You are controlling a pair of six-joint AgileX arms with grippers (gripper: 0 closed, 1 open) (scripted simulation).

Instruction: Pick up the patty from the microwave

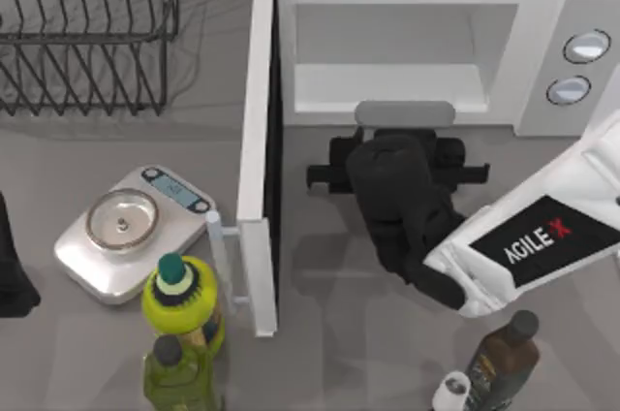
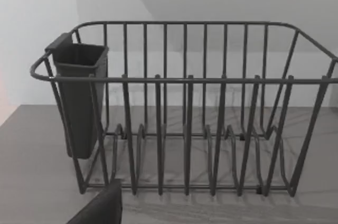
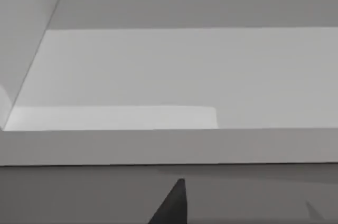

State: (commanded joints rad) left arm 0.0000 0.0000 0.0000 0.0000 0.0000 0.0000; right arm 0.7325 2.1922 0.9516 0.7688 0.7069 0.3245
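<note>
- The microwave [image 1: 426, 4] stands at the upper centre of the top view, at the back of the bench [image 1: 329, 333], with two round silver dials on its grey panel at the upper right.
- Its door [image 1: 257, 159] is swung fully open and runs down the frame from the cavity's left edge to the lower centre.
- The right arm [image 1: 542, 237], white with a black AgileX plate, comes in from the right edge and slants down and left.
- The right tool [image 1: 402, 140] is at the centre of the top view, just in front of the open cavity's lower edge and facing into it.
- That tool is open.
- The right wrist view looks low across the bench into the pale, bare cavity floor [image 3: 174, 76].
- Where the patty lies cannot be told from these views.
- The left arm [image 1: 12, 266] sits parked at the left edge of the top view; its tool's state cannot be told.
- The left wrist view faces a dark wire dish rack [image 2: 200, 129] with a dark cup [image 2: 79, 97] hung on one end; in the top view this rack is at the upper left.
- A silver kitchen scale [image 1: 121, 232] lies at the left of the door.
- A yellow-green bottle [image 1: 179, 300] stands just below the scale, touching it or nearly so.
- A brown bottle [image 1: 504, 358] stands at the lower right.
</note>
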